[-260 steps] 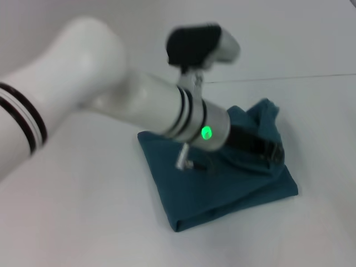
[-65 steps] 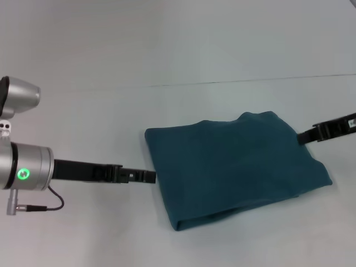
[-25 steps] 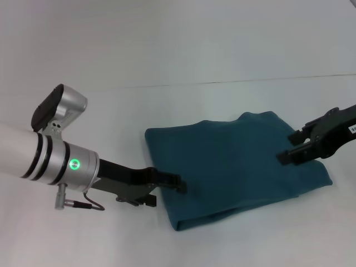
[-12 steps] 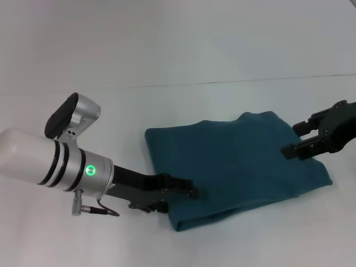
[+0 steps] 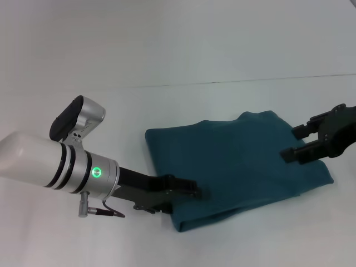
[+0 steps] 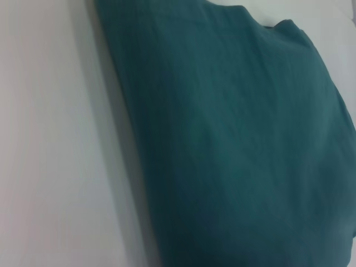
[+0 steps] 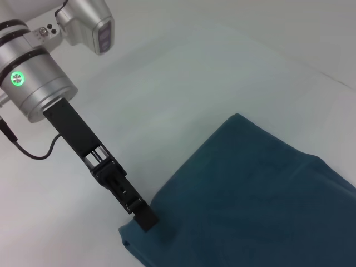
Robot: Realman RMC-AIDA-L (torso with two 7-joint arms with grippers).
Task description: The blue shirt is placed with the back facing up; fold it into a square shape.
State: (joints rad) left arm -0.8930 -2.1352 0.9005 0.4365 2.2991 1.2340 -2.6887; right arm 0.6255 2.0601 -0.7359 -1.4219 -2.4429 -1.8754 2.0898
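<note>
While the shirt point(image 5: 236, 167) lies nearly square, the left gripper point(image 5: 192, 192) at 8 o'clock and the right gripper point(image 5: 297, 143) at 3 o'clock hover with fingers parted; final smoothing seems next.

Table point(image 5: 111, 245): plain white, matte, filling the lower two thirds of the head view.
Far edge point(image 5: 250, 82): thin dark line across the frame, rising slightly to the right.
Wall point(image 5: 178, 33): pale grey-white, bare, filling the upper part of the frame.
Light: soft, even, faint shadows on the white surface.
Lower left of the frame: bare white tabletop.
</note>
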